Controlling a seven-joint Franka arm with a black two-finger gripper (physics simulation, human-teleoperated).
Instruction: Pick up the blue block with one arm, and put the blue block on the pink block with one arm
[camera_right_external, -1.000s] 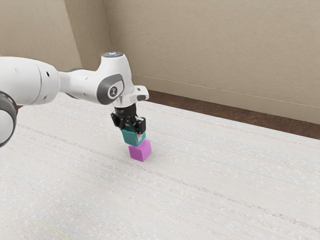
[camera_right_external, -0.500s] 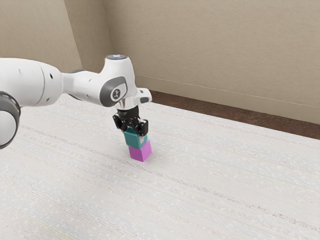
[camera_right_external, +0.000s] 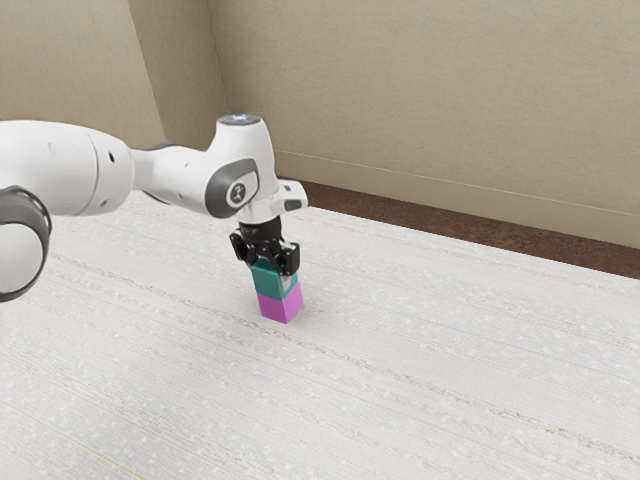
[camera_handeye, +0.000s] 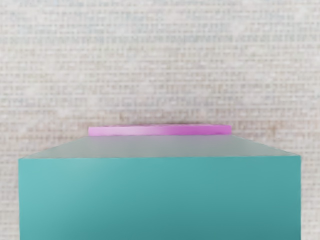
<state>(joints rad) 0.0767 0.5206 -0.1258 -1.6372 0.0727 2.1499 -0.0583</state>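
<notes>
Hand (camera_right_external: 266, 261) clamped on blue block (camera_right_external: 269, 280), which sits touching pink block (camera_right_external: 279, 304) beneath it.

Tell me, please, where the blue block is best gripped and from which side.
By two opposite upright faces, from straight above, as the gripper holds it now: the blue block sits level on the pink block, its flat sides free, its underside covered.

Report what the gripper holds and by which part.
The gripper is shut on the blue block, its fingers clasping the block's upper part from two opposite sides, with the block resting on the pink block.
</notes>
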